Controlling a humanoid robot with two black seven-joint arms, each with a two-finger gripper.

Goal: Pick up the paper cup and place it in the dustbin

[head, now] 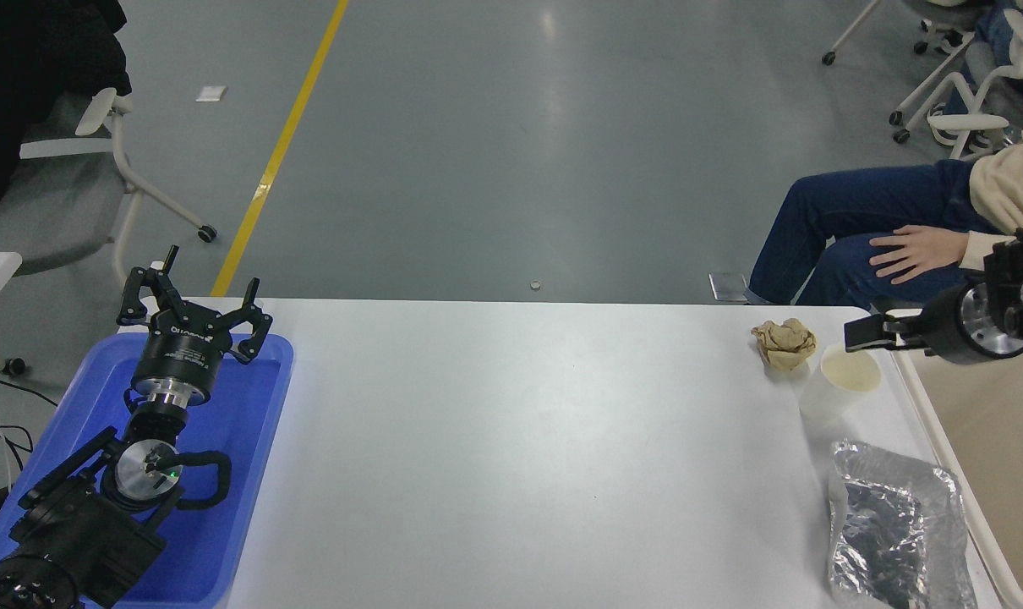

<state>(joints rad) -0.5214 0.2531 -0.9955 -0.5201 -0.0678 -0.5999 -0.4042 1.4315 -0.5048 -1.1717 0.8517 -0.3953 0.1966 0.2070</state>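
Cup [850, 372] stands on my desk [520, 440] just below my right claw [858, 333], whose arm reaches in steeply down from the right over the bin [985, 423]; I cannot tell its opening. Left claw [192, 309] sits parked, spread apart.

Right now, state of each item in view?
paper cup: upright, empty, ungrasped
dustbin: open top
paper ball: crumpled, beside cup
foil bag: crinkled, lying flat
left hand: open, parked over blue tray
right hand: above cup, opening unclear
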